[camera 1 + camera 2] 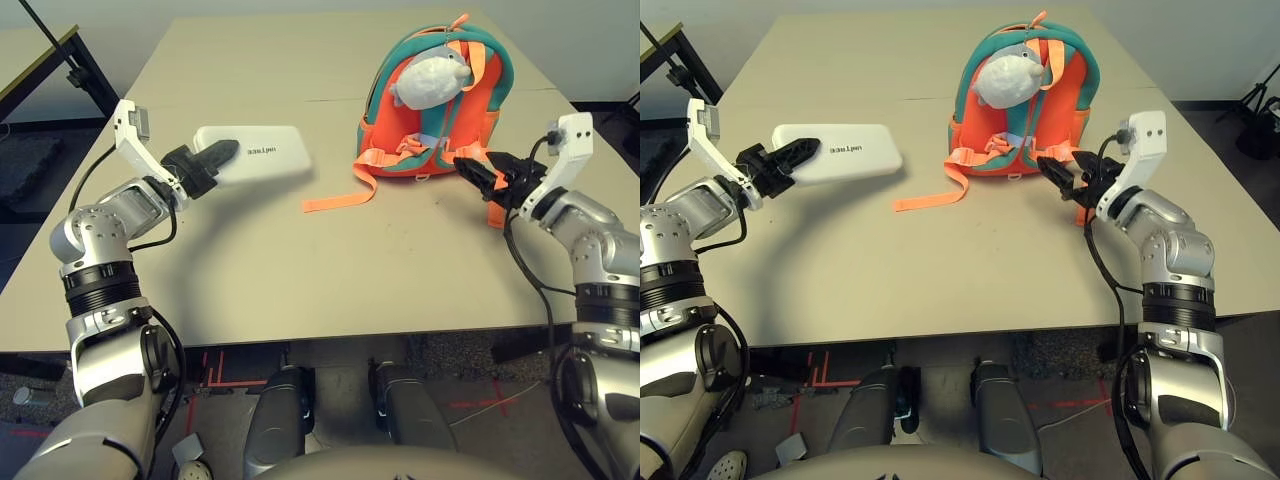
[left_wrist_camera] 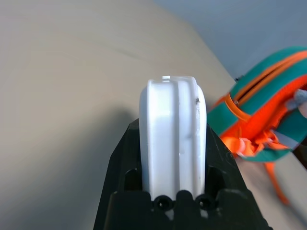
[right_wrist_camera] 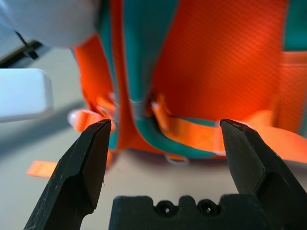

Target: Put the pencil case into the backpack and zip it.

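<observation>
The white pencil case (image 1: 265, 150) hangs just above the left side of the table, casting a shadow. My left gripper (image 1: 215, 160) is shut on its near end; in the left wrist view the case (image 2: 172, 139) sits edge-on between the black fingers (image 2: 120, 163). The orange and teal backpack (image 1: 378, 130) stands upright on the table's right half, straps facing me, with a grey-white plush fish (image 1: 430, 78) on top. My right gripper (image 1: 470, 168) stands open at the backpack's near right corner, jaws wide and holding nothing (image 3: 165, 139), facing the orange back panel (image 3: 211, 57).
A loose orange strap (image 1: 335, 200) trails from the backpack toward the table's middle. The table's front edge (image 1: 300, 335) runs close to my body. A dark-edged second table (image 1: 30, 60) and a black stand (image 1: 85, 70) are at the far left.
</observation>
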